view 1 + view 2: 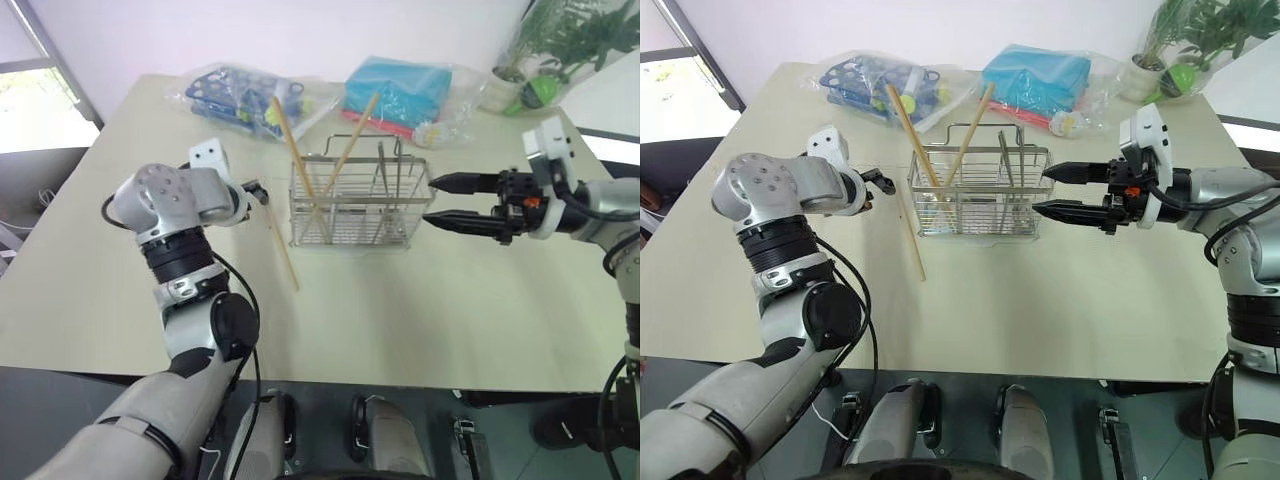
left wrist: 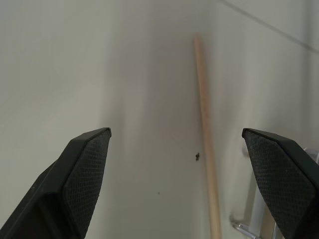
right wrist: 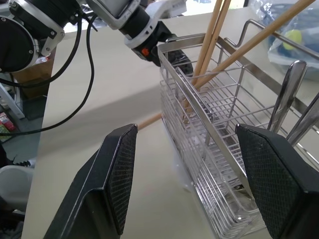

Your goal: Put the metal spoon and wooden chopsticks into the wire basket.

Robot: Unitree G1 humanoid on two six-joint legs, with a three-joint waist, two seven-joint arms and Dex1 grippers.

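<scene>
Silver wire made up the wire basket (image 1: pixel 358 203), which stood near the middle of the pale tabletop (image 1: pixel 450 320), somewhat toward its far edge. Three wooden chopsticks (image 1: pixel 300 160) leaned crossed in its left compartment, their tips rising well above the rim. Slim metal handles stood upright in the right compartment, but I could not tell whether one was the metal spoon. A fourth chopstick (image 1: pixel 282 245) lay flat on the tabletop just beside the basket's left end, running toward the near edge.

The left gripper (image 1: pixel 872 190) hung low over that loose chopstick, its jaws spread wide and holding nothing; in the left wrist view the stick (image 2: pixel 207 144) lay between the two black fingers (image 2: pixel 79 184), closer to one than the other.

The right gripper (image 1: pixel 445 201) reached in level from the right edge and pointed at the basket's right end, very close to the wire, jaws open and empty.

Along the far edge lay a clear bag of blue racks (image 1: pixel 240 95) and a bag of blue cloth (image 1: pixel 405 90), with a potted plant (image 1: pixel 530 60) at the far right corner.
</scene>
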